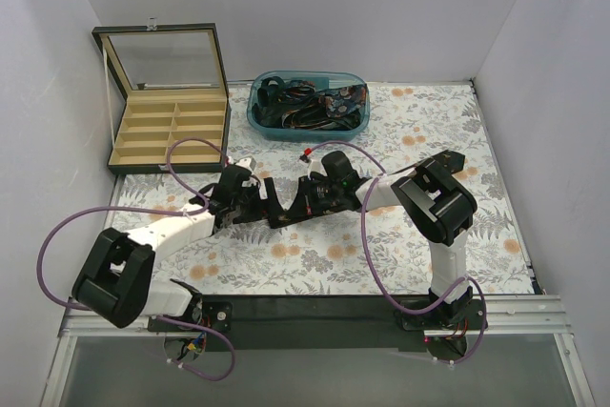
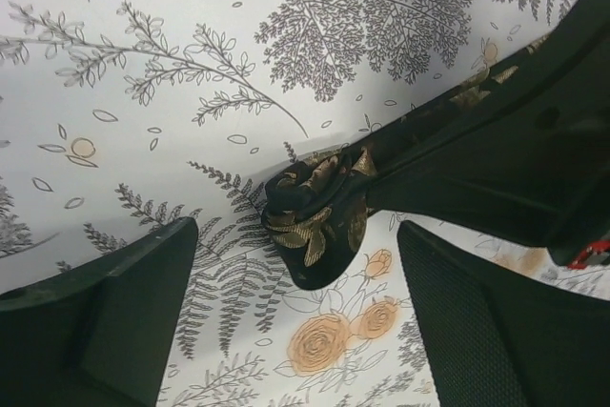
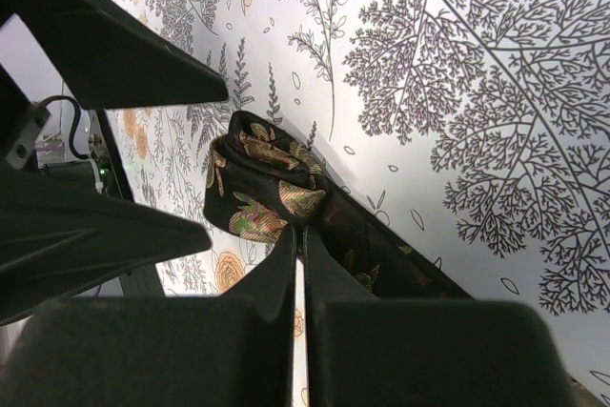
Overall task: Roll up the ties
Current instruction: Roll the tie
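Tie [image 2: 315, 226], dark with gold leaf figures, lies near the middle of the floral cloth [image 1: 429, 131]. One end is wound into a small tight roll [image 3: 262, 193]. The unrolled strip runs away from the roll toward 2 o'clock in the left wrist view and passes under the right claw there.

Left claw [image 2: 297, 234] stands wide open around the roll. Its fingers [image 2: 114, 321] sit at 8 and 4 o'clock of the roll, each apart from the fabric, and it holds nothing.

Right claw [image 3: 300, 235] has its jaws pressed together. The tips meet on the strip just behind the roll, at 5 o'clock of it in the right wrist view. Whether any fabric is pinched between them cannot be told.

From above, the two claws face each other over the tie, the left one at 9 o'clock of it and the right one at 3 o'clock.

Farther out, at 12 o'clock, a blue tub [image 1: 255, 113] holds a tangle of other ties [image 1: 295, 102]. At 10 o'clock a box [image 1: 143, 131] with tan compartments stands with its glass lid raised. Purple cables [image 1: 57, 235] loop from both arms.
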{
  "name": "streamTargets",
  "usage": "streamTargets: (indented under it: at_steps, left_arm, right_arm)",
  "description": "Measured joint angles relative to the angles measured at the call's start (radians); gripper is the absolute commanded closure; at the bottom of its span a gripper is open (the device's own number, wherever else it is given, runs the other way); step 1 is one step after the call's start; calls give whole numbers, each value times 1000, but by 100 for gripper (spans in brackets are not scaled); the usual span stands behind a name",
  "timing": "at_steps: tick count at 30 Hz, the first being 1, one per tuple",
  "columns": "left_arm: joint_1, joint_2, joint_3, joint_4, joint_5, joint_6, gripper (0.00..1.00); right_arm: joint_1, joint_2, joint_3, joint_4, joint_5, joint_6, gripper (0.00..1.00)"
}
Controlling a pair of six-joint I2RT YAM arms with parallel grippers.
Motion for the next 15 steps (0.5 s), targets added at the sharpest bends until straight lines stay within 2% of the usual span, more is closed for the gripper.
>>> streamTargets:
  at_steps: [9,15]
  left_arm:
    - [-2,-27,69,-59,56,333,17]
    - [-31,12,118,-76,98,562,16]
  right_arm:
    - [0,0,20,-39,-3,-37,99]
    - [0,0,26,-53,-6,-52,99]
